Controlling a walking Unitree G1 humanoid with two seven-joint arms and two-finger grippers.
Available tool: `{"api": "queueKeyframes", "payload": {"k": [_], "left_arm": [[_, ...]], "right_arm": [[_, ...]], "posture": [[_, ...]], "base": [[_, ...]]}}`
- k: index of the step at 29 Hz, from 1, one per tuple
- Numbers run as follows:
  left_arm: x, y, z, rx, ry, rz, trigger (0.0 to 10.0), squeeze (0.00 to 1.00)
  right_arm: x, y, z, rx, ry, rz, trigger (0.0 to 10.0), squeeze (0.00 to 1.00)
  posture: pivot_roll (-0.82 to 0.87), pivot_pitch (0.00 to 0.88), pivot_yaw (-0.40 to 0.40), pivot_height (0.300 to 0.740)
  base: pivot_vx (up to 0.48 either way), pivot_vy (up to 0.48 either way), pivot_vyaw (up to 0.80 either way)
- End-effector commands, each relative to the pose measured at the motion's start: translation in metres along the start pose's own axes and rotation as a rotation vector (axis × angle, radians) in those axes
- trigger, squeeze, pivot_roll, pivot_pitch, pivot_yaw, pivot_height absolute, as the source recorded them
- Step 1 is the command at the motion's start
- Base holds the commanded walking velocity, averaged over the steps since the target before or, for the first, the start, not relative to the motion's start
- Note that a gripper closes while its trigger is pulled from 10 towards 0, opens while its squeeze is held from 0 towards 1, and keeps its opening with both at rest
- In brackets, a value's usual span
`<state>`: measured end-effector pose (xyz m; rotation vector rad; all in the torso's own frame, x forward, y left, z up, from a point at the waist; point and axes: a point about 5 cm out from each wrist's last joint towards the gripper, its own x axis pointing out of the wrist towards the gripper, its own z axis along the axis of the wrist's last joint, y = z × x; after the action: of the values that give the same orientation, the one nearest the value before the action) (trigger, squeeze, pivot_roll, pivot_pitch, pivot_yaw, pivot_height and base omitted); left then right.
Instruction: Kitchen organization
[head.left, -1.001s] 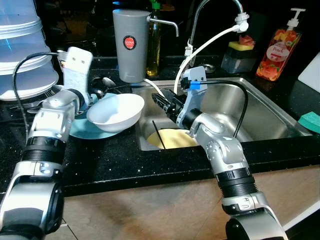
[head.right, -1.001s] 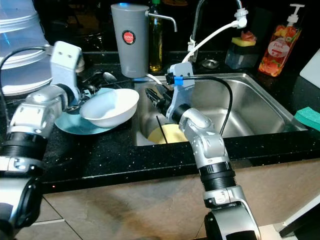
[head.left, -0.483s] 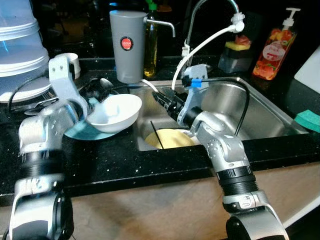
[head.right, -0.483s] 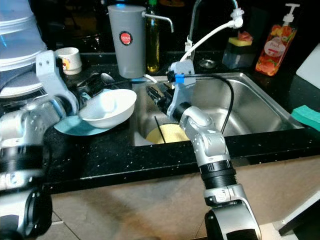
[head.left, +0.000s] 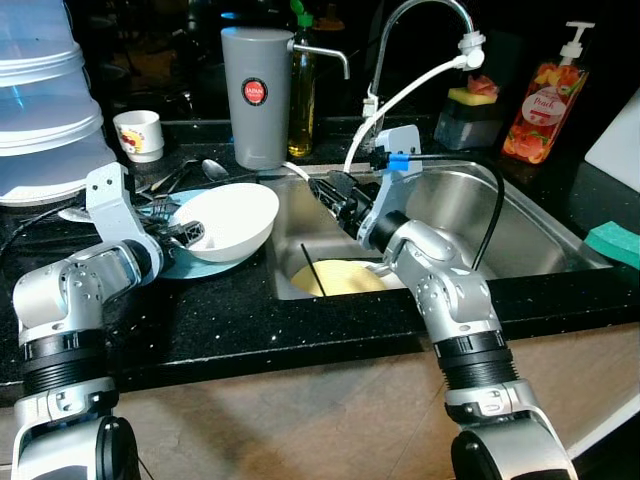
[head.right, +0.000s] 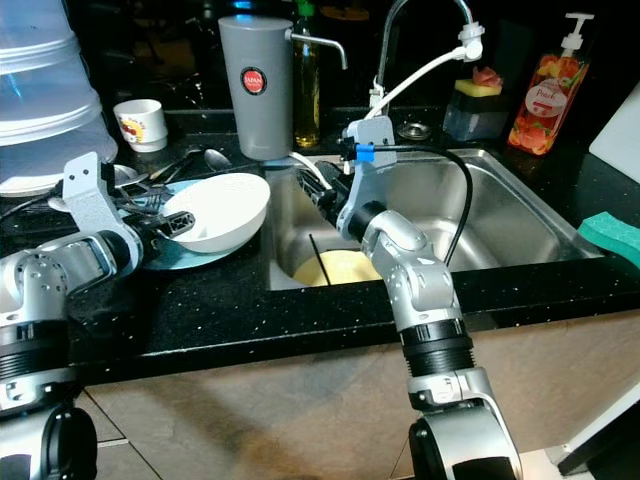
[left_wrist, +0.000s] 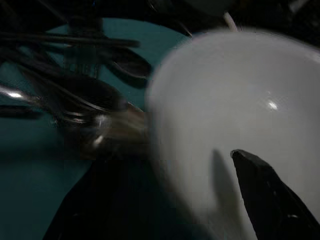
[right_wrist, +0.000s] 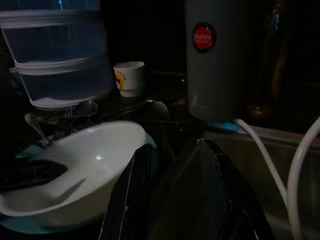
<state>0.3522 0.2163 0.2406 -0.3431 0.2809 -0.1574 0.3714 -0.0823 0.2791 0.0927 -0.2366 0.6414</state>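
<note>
A white bowl (head.left: 235, 212) lies tilted on a teal plate (head.left: 190, 266) on the black counter, left of the sink. My left gripper (head.left: 188, 233) is at the bowl's left rim. The left wrist view has one finger (left_wrist: 265, 200) inside the bowl (left_wrist: 240, 100) and the other under its rim, so the gripper is shut on the bowl. Cutlery (left_wrist: 75, 100) lies on the plate beside it. My right gripper (head.left: 335, 192) hangs over the sink's left edge, open and holding nothing, pointing past the bowl (right_wrist: 85, 165). A yellow plate (head.left: 345, 278) lies in the sink.
A grey jug (head.left: 258, 95), an oil bottle (head.left: 304, 85) and the tap (head.left: 420, 20) with a white hose stand at the back. A small cup (head.left: 138, 133) and stacked clear tubs (head.left: 45, 110) are at the far left. Soap bottle (head.left: 535, 100) and teal sponge (head.left: 615, 240) sit right of the sink.
My left arm has dropped and drawn back toward me, its wrist now low beside the plate. The right gripper has risen slightly.
</note>
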Motion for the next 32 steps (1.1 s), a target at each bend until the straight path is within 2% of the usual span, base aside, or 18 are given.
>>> {"api": "queueKeyframes", "payload": {"k": [1,2,4,9,10,11,12,14,15,16,19,20,27,32], "left_arm": [[0.000,-0.004,-0.004,0.019,0.021,-0.019,10.0,0.00],[0.001,-0.006,-0.005,0.044,0.022,-0.021,10.0,0.00],[0.001,-0.008,-0.004,0.063,0.013,-0.027,10.0,0.00],[0.001,-0.009,-0.003,0.092,0.001,-0.030,10.0,0.00],[0.001,-0.009,-0.003,0.105,-0.002,-0.029,10.0,0.00],[0.001,-0.009,-0.003,0.105,-0.002,-0.029,10.0,0.00],[0.001,-0.009,-0.002,0.116,-0.004,-0.026,10.0,0.00],[0.000,-0.008,0.000,0.144,-0.018,-0.012,10.0,0.00],[0.000,-0.008,0.000,0.144,-0.018,-0.012,10.0,0.00],[-0.002,-0.006,0.003,0.172,-0.037,0.015,10.0,0.00],[-0.006,-0.001,0.009,0.221,-0.080,0.065,10.0,0.00],[-0.008,0.001,0.015,0.253,-0.118,0.087,10.0,0.00],[-0.010,0.002,0.020,0.284,-0.137,0.094,10.0,0.00],[-0.008,0.001,0.018,0.285,-0.139,0.077,10.0,0.00]], "right_arm": [[0.003,0.001,-0.006,-0.012,0.051,0.003,10.0,0.00],[0.006,0.000,-0.015,-0.014,0.117,-0.014,10.0,0.98],[0.008,-0.001,-0.022,-0.010,0.160,-0.027,10.0,1.00],[0.018,-0.001,-0.033,0.013,0.226,-0.061,10.0,1.00],[0.022,-0.001,-0.035,0.032,0.233,-0.074,10.0,0.49],[0.022,-0.001,-0.035,0.032,0.233,-0.074,10.0,0.49],[0.025,0.000,-0.036,0.065,0.234,-0.090,10.0,0.00],[0.033,0.003,-0.037,0.135,0.227,-0.102,10.0,0.00],[0.033,0.003,-0.037,0.135,0.227,-0.102,10.0,0.00],[0.036,0.006,-0.036,0.211,0.211,-0.106,10.0,0.00],[0.039,0.006,-0.036,0.274,0.203,-0.124,10.0,0.00],[0.040,0.005,-0.036,0.331,0.197,-0.142,10.0,0.00],[0.043,0.004,-0.035,0.405,0.200,-0.151,10.0,0.00],[0.045,0.015,-0.050,0.441,0.291,-0.101,10.0,0.00]], "posture": [[0.03,0.034,0.011,0.740],[0.03,0.033,0.013,0.740],[0.03,0.033,0.015,0.740],[0.03,0.037,0.015,0.740],[0.03,0.037,0.015,0.740],[0.03,0.037,0.015,0.740],[0.03,0.037,0.015,0.740],[0.03,0.037,0.015,0.740],[0.03,0.037,0.015,0.740],[0.03,0.037,0.015,0.740],[0.04,0.045,0.003,0.740],[0.04,0.045,0.003,0.740],[0.05,0.052,-0.003,0.740],[0.04,0.051,0.001,0.740]], "base": [[0.000,0.000,0.00],[0.000,0.000,0.00],[0.000,0.000,0.00],[0.000,0.000,0.00],[0.000,0.000,0.00],[0.000,0.000,0.00],[0.000,0.000,0.00],[0.000,0.000,0.00],[0.000,0.000,0.00],[0.000,0.000,0.00],[0.000,0.000,0.00],[0.000,0.000,0.00],[0.000,0.000,0.00],[0.000,0.000,0.00]]}}
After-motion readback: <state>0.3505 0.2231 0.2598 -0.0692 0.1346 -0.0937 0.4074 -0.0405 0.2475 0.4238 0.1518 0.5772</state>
